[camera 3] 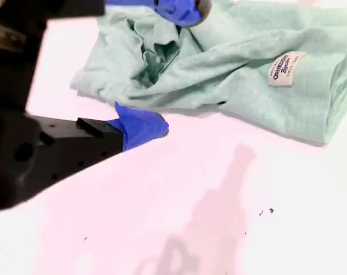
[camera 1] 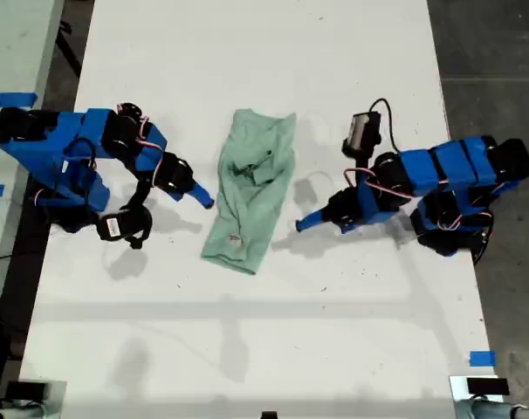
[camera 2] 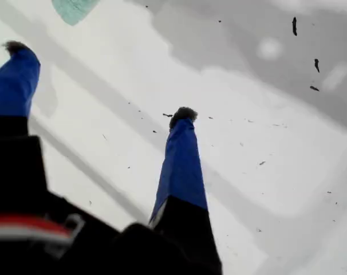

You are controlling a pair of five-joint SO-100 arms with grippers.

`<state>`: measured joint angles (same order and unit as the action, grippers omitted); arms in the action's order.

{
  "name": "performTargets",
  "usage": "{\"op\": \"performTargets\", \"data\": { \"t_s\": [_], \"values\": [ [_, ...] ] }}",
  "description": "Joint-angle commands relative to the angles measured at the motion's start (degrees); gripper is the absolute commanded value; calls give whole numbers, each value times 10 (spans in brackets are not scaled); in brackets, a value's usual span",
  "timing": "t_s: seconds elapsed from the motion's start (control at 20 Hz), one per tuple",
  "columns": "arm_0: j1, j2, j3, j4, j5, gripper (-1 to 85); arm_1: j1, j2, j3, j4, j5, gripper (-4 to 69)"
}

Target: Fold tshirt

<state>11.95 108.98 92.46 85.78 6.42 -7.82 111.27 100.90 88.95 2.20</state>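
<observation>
The pale mint-green tshirt (camera 1: 251, 188) lies in a long crumpled strip at the middle of the white table, its white label (camera 1: 235, 238) showing near its lower end. My second gripper (camera 1: 208, 201) is on the exterior view's left, right at the shirt's edge. It stands open; in the second wrist view the tshirt (camera 3: 248, 69) and label (camera 3: 285, 69) lie just beyond its blue fingertips (camera 3: 140, 127). My first gripper (camera 1: 304, 224) is on the exterior view's right, a short gap from the shirt. It is open over bare table (camera 2: 265, 172), with only a corner of the tshirt (camera 2: 73, 8) in sight.
The white table (camera 1: 334, 332) runs well past the shirt toward the exterior view's bottom. Blue tape marks sit at the exterior view's lower right (camera 1: 481, 358) and on a side surface at its upper left (camera 1: 7, 99). Dark floor borders the table on both sides.
</observation>
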Motion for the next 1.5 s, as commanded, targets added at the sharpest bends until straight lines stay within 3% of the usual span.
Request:
{"op": "performTargets", "data": {
  "t_s": [0.0, 0.25, 0.6, 0.7, 1.05, 1.45],
  "values": [
    [1, 156, 142, -29, -44, 228, -6, 72, 22, 11, 14, 396],
    [15, 278, 294, -62, -81, 226, -2, 163, 104, 13, 34, 394],
    [10, 279, 301, -68, -78, 229, -4, 171, 114, 8, 37, 393],
    [9, 265, 294, -76, -76, 227, -3, 160, 108, -19, 23, 386],
    [2, -178, -77, -86, 25, 239, 10, -198, -201, -63, -76, 383],
    [2, -429, -256, -49, 29, 230, 15, -489, -459, -72, -126, 369]
  ]
}}
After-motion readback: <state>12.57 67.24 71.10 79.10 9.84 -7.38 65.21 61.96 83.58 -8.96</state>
